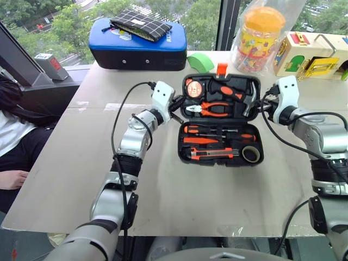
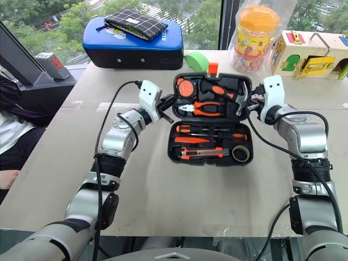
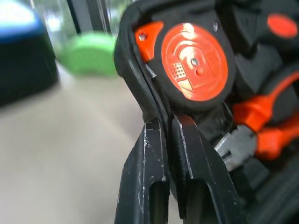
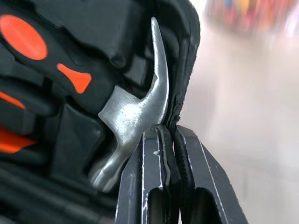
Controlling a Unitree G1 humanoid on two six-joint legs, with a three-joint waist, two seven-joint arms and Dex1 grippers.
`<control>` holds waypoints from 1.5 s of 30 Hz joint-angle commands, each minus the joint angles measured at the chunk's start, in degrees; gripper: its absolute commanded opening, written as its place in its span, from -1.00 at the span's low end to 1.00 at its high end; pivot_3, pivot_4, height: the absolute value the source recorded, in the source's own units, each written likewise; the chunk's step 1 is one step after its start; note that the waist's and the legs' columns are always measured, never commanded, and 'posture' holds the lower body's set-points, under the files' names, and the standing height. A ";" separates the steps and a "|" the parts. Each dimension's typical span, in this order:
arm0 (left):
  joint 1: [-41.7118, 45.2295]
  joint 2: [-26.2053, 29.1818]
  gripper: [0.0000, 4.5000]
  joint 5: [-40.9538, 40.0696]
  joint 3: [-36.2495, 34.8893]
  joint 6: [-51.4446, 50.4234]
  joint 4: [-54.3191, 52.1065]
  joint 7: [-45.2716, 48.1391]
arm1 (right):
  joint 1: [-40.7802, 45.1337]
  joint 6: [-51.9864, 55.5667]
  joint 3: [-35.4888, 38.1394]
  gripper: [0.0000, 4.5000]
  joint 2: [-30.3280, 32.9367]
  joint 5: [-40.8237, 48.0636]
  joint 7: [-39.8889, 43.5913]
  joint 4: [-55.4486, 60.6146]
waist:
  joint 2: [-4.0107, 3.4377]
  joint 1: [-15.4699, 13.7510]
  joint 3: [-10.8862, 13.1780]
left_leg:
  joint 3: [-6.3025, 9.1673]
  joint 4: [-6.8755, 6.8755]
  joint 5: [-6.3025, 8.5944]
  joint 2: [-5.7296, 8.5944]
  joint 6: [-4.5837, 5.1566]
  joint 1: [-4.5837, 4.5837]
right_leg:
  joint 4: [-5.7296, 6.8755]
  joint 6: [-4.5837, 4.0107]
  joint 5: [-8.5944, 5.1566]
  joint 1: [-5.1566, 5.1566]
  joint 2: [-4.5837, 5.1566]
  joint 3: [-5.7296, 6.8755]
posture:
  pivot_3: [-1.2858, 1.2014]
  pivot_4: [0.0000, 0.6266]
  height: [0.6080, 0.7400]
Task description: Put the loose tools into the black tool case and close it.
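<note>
Case [image 1: 220,142] lies open mid-table, tools seated in its recesses. Left gripper [image 3: 169,128] pinches the lid's left rim, right gripper [image 4: 172,135] pinches the right rim beside the hammer [image 4: 135,116]. Best now: swing both sides evenly, then press the orange latch [image 1: 221,69].

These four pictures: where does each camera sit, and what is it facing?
Eye views: on the head, looking down over both arms at the black tool case on the table.
Left wrist view: along the left gripper, pinching the case's rim beside the tape measure.
Right wrist view: along the right gripper, pinching the rim by the hammer.
All share the case.
</note>
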State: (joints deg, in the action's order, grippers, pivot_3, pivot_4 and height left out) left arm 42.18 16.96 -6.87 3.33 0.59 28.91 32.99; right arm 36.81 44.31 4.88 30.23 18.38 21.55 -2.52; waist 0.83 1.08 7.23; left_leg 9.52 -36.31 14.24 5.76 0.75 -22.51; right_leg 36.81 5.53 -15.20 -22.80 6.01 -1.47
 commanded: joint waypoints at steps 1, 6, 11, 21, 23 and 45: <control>1.24 0.16 -0.98 1.15 0.27 8.95 -0.76 2.03 | -1.94 -6.42 2.69 -1.00 0.92 0.57 2.32 8.50 | 0.00 -0.21 0.00 | 0.13 0.01 0.00 0.02 0.01 -0.06 | 0.00 0.00 0.00 0.00 0.02 0.10 | 0.03 -0.52 1.00; -4.19 3.10 -0.98 3.28 2.63 15.02 -4.91 6.76 | -14.29 -6.35 3.45 -1.00 3.68 2.01 5.31 21.19 | -0.03 -0.20 -0.02 | 0.41 0.04 0.01 0.04 0.01 -0.22 | 0.00 -0.01 0.00 -0.02 0.04 0.38 | 0.03 -0.52 1.00; -9.13 7.43 -0.98 4.52 4.36 17.87 -9.50 11.41 | -27.69 -3.13 9.14 -1.00 3.09 8.78 7.75 31.67 | -0.08 -0.52 -0.10 | 0.56 0.12 0.01 0.05 0.01 -0.14 | -0.04 -0.02 -0.01 0.08 0.04 0.49 | 0.03 -0.52 1.00; -29.27 37.94 -0.16 -27.30 -7.34 -34.29 -36.87 36.48 | -69.54 1.48 26.97 -0.26 16.74 9.11 22.13 53.24 | -0.45 -0.17 0.01 | 0.27 0.23 0.19 -0.12 0.32 0.55 | -0.01 -0.12 -0.13 0.57 -0.22 0.28 | 0.03 -0.52 1.00; -28.98 40.13 -0.16 -29.09 -7.53 -35.49 -37.28 40.03 | -71.51 0.60 26.64 -0.26 15.44 12.74 24.01 55.46 | -0.58 -0.48 0.15 | 0.31 0.18 0.20 -0.17 0.32 0.80 | -0.01 -0.13 -0.13 0.86 -0.25 0.37 | 0.03 -0.52 1.00; -2.45 16.13 -0.91 -17.33 10.75 -35.14 -30.80 27.36 | -18.98 16.79 -4.47 -1.00 6.02 -3.14 -4.76 27.04 | -0.23 -1.94 0.33 | 0.33 0.02 0.04 0.04 0.04 0.72 | -0.15 -0.20 -0.09 0.99 -0.07 0.40 | 0.03 -0.52 1.00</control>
State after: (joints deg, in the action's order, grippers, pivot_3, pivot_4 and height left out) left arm 37.39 33.77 -26.62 13.62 -37.36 -3.58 61.03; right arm 16.18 64.26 -0.61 35.24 17.76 17.98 25.17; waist 0.60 -0.86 7.55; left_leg 9.89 -36.32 14.28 5.80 0.79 -21.84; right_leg 36.67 5.34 -15.28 -21.83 5.93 -1.02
